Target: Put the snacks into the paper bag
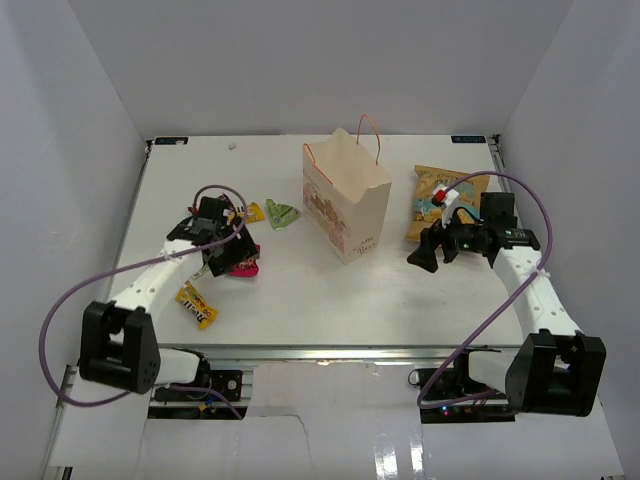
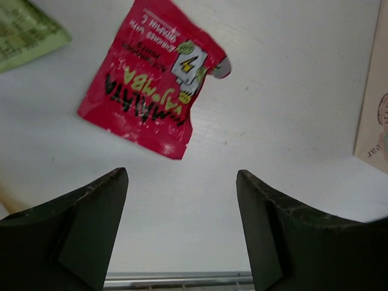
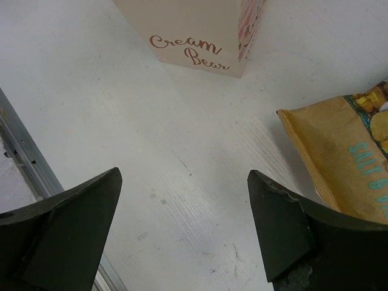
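The cream paper bag (image 1: 345,205) stands upright mid-table with its orange-red handles up. It also shows in the right wrist view (image 3: 206,30) and at the right edge of the left wrist view (image 2: 373,121). The yellow crisp packet (image 1: 432,200) lies flat to the right of the bag, and its corner shows in the right wrist view (image 3: 345,157). My right gripper (image 1: 425,252) (image 3: 183,182) is open and empty over bare table just in front of the packet. My left gripper (image 1: 224,262) (image 2: 182,182) is open and empty just above a pink wrapper (image 1: 245,268) (image 2: 151,85).
A green wrapper (image 1: 283,213) (image 2: 24,33) and a small yellow wrapper (image 1: 252,211) lie left of the bag. An orange-yellow wrapper (image 1: 197,304) lies near the table's front-left edge. White walls enclose the table (image 1: 300,310) on three sides.
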